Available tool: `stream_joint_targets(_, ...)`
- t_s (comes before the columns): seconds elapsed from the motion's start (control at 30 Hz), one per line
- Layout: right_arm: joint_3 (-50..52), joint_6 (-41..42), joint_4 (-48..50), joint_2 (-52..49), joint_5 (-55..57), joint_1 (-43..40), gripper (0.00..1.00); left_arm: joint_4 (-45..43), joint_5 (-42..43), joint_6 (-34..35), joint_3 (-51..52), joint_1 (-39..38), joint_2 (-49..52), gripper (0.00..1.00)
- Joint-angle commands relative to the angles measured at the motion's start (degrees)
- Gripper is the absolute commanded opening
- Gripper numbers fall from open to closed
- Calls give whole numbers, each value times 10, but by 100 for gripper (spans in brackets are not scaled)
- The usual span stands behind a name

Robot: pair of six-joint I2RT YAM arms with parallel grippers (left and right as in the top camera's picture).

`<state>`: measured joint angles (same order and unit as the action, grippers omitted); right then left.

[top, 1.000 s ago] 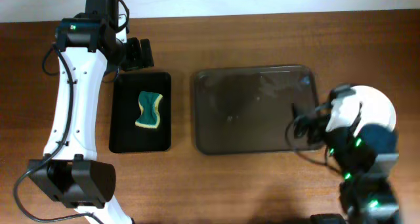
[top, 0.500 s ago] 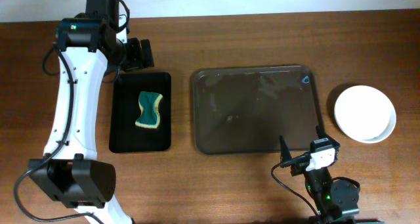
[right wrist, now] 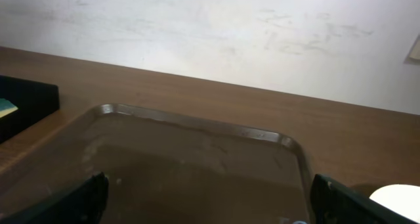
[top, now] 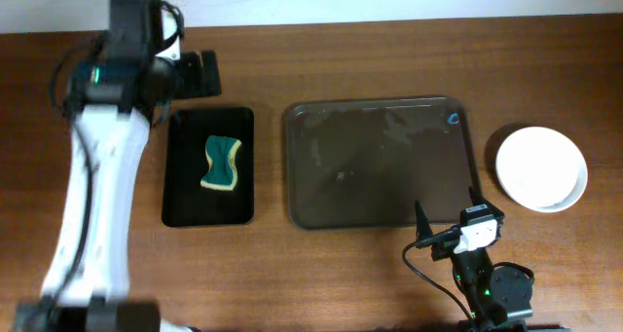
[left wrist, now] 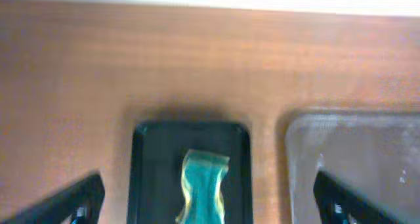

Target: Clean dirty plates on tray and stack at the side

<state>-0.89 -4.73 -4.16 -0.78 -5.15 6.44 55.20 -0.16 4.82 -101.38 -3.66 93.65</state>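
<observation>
The dark brown tray (top: 380,162) lies mid-table with nothing on it; it also shows in the right wrist view (right wrist: 197,165) and at the right of the left wrist view (left wrist: 357,161). White plates (top: 541,166) sit stacked on the table to its right, with no smears showing; their edge shows in the right wrist view (right wrist: 398,201). My right gripper (top: 448,220) (right wrist: 207,199) is open and empty, raised above the tray's front edge. My left gripper (top: 201,74) (left wrist: 207,201) is open and empty, high above the far end of the black tray.
A smaller black tray (top: 209,166) left of the brown tray holds a green and yellow sponge (top: 221,163), also seen in the left wrist view (left wrist: 202,188). A white wall runs along the table's far edge.
My right arm drew back from the plate stack to the table's front edge, leaving the plates uncovered. My left arm has just shifted and shows blurred; the sponge has not moved.
</observation>
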Motion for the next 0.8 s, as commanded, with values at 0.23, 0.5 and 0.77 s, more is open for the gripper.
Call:
stream_joint_targets(0.23, 6, -2, 1, 6, 7, 5, 99, -537, 39, -143, 821, 38, -646, 100)
stream_joint_targets(0.5, 6, -2, 1, 6, 7, 5, 99, -509, 38, -187, 1009, 60, -920, 100)
stream_joint_targets(0.77, 6, -2, 1, 6, 7, 5, 99, -507, 28, -186, 1009, 62, -934, 100)
